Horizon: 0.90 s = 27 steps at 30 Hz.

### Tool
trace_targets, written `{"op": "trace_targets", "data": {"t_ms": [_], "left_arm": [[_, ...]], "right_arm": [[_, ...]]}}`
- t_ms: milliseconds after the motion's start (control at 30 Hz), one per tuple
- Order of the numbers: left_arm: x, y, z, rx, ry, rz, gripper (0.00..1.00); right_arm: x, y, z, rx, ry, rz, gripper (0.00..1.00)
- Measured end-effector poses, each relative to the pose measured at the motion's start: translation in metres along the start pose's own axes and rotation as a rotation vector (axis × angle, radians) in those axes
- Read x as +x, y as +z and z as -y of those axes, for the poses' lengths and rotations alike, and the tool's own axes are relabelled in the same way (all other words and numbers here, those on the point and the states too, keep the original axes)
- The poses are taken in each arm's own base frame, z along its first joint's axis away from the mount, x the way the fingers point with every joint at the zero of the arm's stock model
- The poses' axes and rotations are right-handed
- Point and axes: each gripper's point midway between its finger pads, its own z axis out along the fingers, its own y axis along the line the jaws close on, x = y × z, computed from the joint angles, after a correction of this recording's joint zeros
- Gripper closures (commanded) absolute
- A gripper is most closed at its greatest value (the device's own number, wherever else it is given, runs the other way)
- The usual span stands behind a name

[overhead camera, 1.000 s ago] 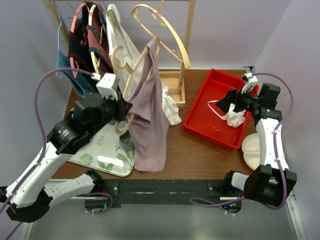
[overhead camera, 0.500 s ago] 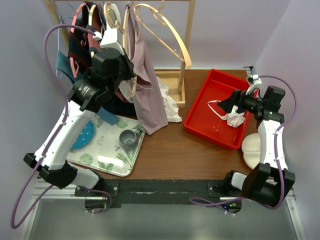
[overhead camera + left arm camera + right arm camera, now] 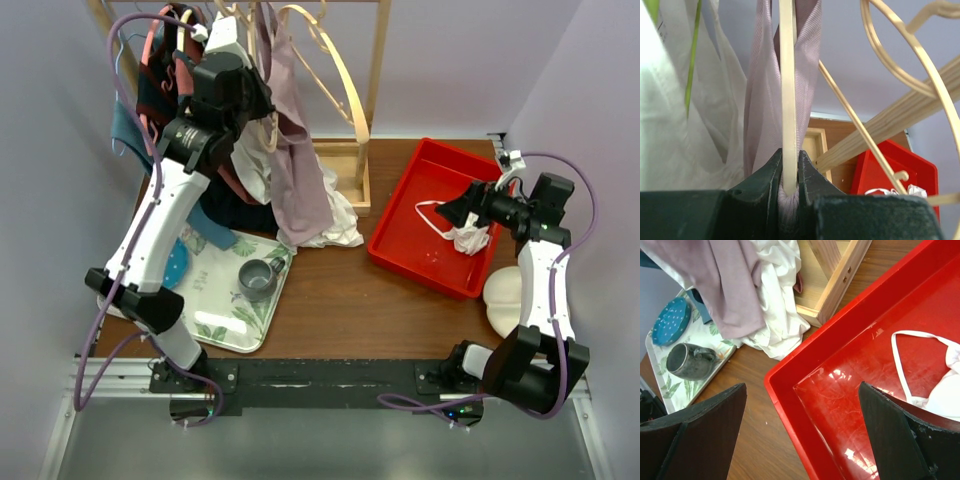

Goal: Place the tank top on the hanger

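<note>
The tank top (image 3: 297,172) hangs just left of the centre of the scene, high by the wooden rack (image 3: 376,90). Its mauve fabric drops down to a crumpled white shirt (image 3: 338,218) on the desk (image 3: 340,310). In my left wrist view the fabric sits draped on both sides of a pale wooden strip of the hanger (image 3: 788,90). The left hand (image 3: 789,172) is clamped narrowly on that strip, with some mauve cloth caught in the grip too. I cannot make out the hanger's hook, so I cannot tell whether it is on the rail. Other clothes crowd the rack to the left of it.

Near the rack's foot, on the left, I see a floral tray (image 3: 215,322) holding a grey mug (image 3: 257,278) and a blue dish (image 3: 172,270). To the right a red tray (image 3: 415,277) holds a small white garment (image 3: 468,236) with a thin strap. My right hand (image 3: 800,430) hangs over the red tray with its fingers spread wide and nothing between them.
</note>
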Motion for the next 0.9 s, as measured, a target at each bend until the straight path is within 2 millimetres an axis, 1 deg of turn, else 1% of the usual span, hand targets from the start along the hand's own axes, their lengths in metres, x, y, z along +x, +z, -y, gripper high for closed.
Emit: {"op": "trace_targets", "data": {"t_ms": [133, 233, 367, 500, 600, 633, 667, 700, 733, 800, 833, 900], "left_arm": [[0.0, 0.023, 0.003, 0.02, -0.008, 0.003, 1.0], [0.008, 0.037, 0.005, 0.041, -0.009, -0.013, 1.0], [0.016, 0.049, 0.001, 0.047, -0.015, -0.038, 1.0], [0.017, 0.06, -0.009, 0.039, -0.032, -0.044, 1.0], [0.016, 0.065, -0.017, 0.034, -0.048, -0.045, 1.0], [0.016, 0.066, -0.019, 0.034, -0.053, -0.047, 0.98], [0.015, 0.066, -0.02, 0.036, -0.057, -0.048, 0.89], [0.015, 0.066, -0.021, 0.038, -0.061, -0.049, 0.84], [0.014, 0.066, -0.02, 0.046, -0.064, -0.051, 0.73], [0.014, 0.066, -0.019, 0.057, -0.071, -0.053, 0.65], [0.013, 0.066, -0.017, 0.068, -0.075, -0.049, 0.59], [0.009, 0.066, -0.014, 0.085, -0.087, -0.04, 0.53]], "right_arm": [[0.0, 0.0, -0.002, -0.01, 0.001, 0.001, 0.01], [0.001, 0.0, -0.004, -0.024, 0.008, 0.001, 0.01], [0.005, 0.0, -0.003, -0.026, 0.022, -0.005, 0.01], [0.005, 0.0, -0.004, -0.03, 0.022, -0.005, 0.02], [0.005, 0.0, -0.004, -0.032, 0.022, -0.004, 0.01], [0.005, 0.0, -0.004, -0.032, 0.022, -0.004, 0.01], [0.005, -0.001, -0.004, -0.034, 0.023, -0.003, 0.01], [0.005, -0.001, -0.005, -0.037, 0.024, -0.003, 0.01], [0.005, -0.001, -0.005, -0.039, 0.023, -0.002, 0.01], [0.004, -0.002, -0.004, -0.039, 0.025, 0.0, 0.01], [0.004, -0.002, -0.004, -0.039, 0.025, 0.001, 0.01], [0.004, -0.002, -0.004, -0.038, 0.025, 0.002, 0.01]]}}
